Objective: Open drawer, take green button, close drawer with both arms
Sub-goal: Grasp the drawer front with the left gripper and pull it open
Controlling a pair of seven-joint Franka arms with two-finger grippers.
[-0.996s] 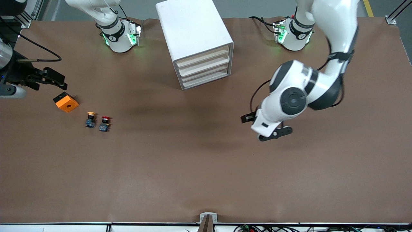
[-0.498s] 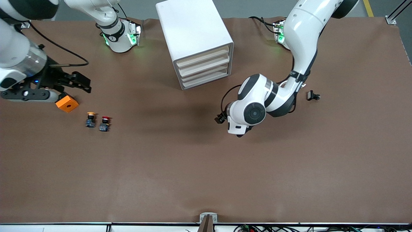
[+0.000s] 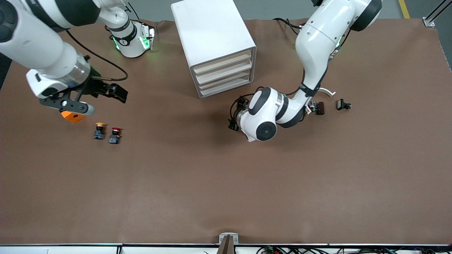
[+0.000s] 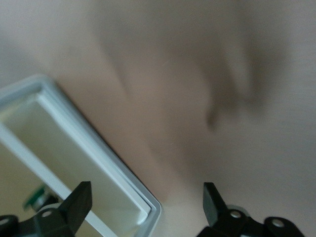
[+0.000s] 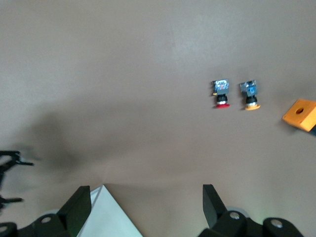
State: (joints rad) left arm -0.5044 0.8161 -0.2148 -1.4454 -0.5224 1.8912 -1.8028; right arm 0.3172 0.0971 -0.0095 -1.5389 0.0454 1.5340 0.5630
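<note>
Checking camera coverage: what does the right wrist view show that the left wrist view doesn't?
Only the right wrist view: the red-capped button, the yellow-capped button and the orange block. Only the left wrist view: cream drawer fronts. Both: the white cabinet, the brown table, and an open claw: right claw over the table near the block, left claw at the cabinet's front.

Orange block [image 3: 73, 116] half hidden under right hand [image 3: 116, 92]
</note>
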